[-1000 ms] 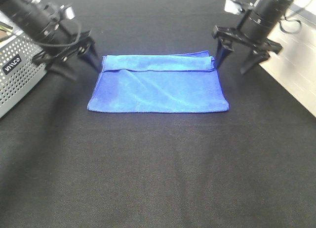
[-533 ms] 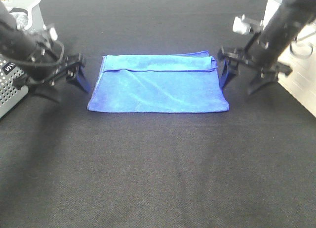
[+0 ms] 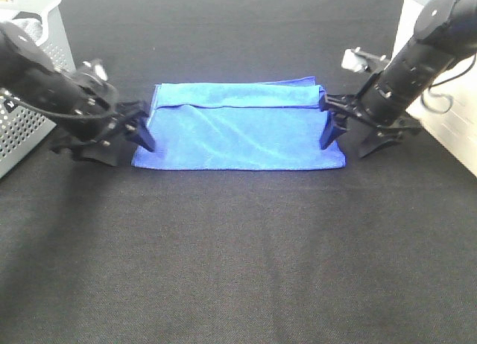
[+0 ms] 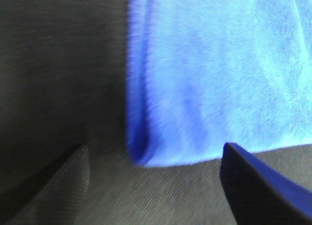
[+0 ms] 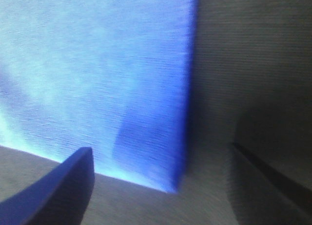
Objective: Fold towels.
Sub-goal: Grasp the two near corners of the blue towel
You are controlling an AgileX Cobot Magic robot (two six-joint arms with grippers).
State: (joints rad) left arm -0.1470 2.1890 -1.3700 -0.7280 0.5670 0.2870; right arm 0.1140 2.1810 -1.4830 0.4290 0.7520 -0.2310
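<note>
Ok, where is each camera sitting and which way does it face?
Exterior high: mounted high, looking down on the black table and the towel; shows the left gripper and right gripper.
Left wrist: behind the left gripper, facing down past its fingers at a towel corner.
Right wrist: behind the right gripper, facing down past its fingers at the opposite side's corner.
Shared: all three show the towel.
</note>
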